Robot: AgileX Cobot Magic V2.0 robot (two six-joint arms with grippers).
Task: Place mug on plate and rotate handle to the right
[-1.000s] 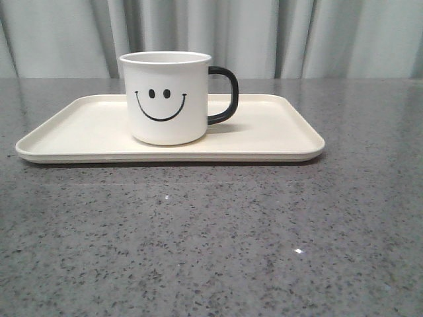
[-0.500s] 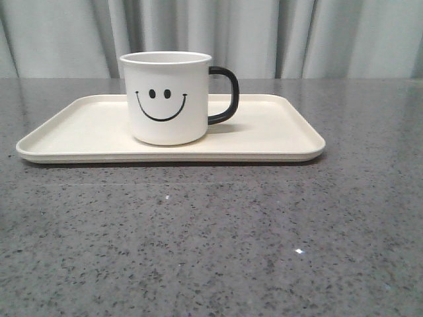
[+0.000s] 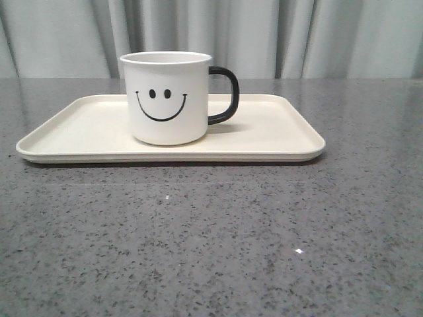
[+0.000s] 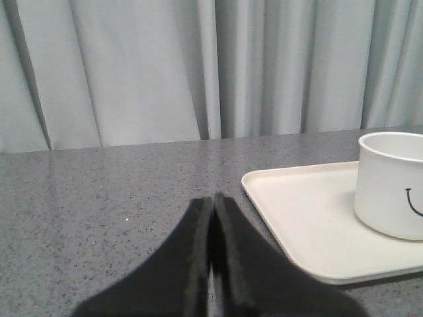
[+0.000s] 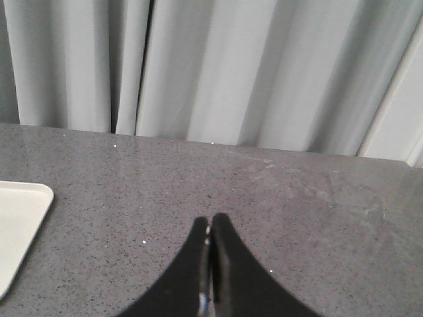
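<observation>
The white mug (image 3: 166,99) with its black smiley face stands upright on the cream plate (image 3: 277,132), left of the plate's middle. Its black handle (image 3: 225,96) points to the right in the front view. Neither gripper shows in the front view. My left gripper (image 4: 212,198) is shut with nothing in it, low over the table beside the plate (image 4: 310,211), apart from the mug (image 4: 391,185). My right gripper (image 5: 209,220) is shut and empty over bare table, with only a corner of the plate (image 5: 16,224) showing.
The grey speckled tabletop (image 3: 211,238) stretches in front of the plate. A pale pleated curtain (image 3: 264,33) hangs behind the table's far edge.
</observation>
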